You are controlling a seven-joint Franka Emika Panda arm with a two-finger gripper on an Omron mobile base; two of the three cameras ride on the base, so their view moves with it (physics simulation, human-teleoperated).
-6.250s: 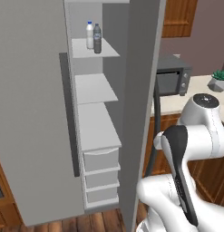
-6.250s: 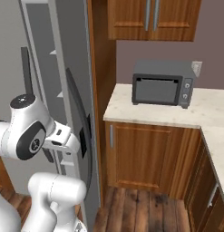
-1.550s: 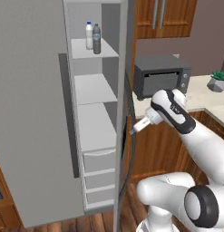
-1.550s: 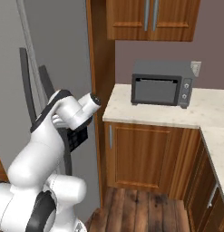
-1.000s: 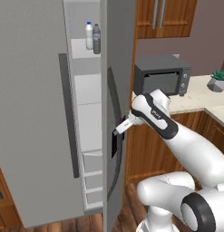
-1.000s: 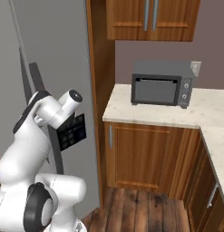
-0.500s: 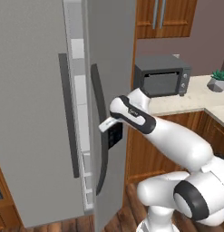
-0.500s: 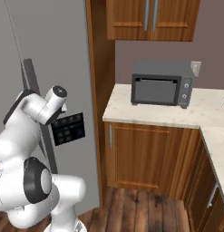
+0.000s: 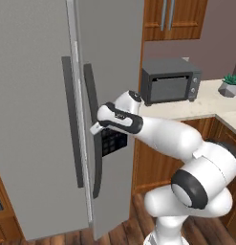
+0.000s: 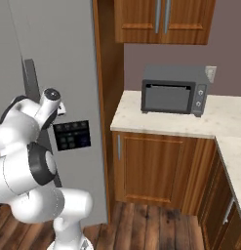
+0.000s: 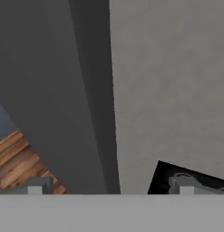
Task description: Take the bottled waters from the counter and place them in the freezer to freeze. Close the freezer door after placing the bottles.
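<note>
The freezer door [image 9: 110, 57] stands almost shut, with only a thin gap beside the fridge's other door [image 9: 28, 119]. My gripper [image 9: 96, 128] is open and presses against the door's front, between its long dark handle [image 9: 91, 129] and the black dispenser panel [image 9: 113, 141]. In the hand view the two fingertips [image 11: 35, 186] stand wide apart over the grey door [image 11: 168, 81] and a corner of the panel [image 11: 195, 176], with nothing held. The right base view shows the gripper [image 10: 60, 108] just above the panel [image 10: 72, 135]. The bottled waters are hidden behind the door. The counter [image 9: 196, 103] lies to the right.
A dark grey microwave [image 9: 169, 81] sits on the counter [image 10: 175, 122], with a small potted plant [image 9: 230, 85] at the far right. Brown wall cabinets [image 10: 161, 19] hang above, base cabinets [image 10: 156, 168] below. Wooden floor [image 10: 156, 229] lies open in front.
The freezer door has swung from half open to almost shut with my gripper against its front. The shelves and the two bottles have gone out of sight behind it.
</note>
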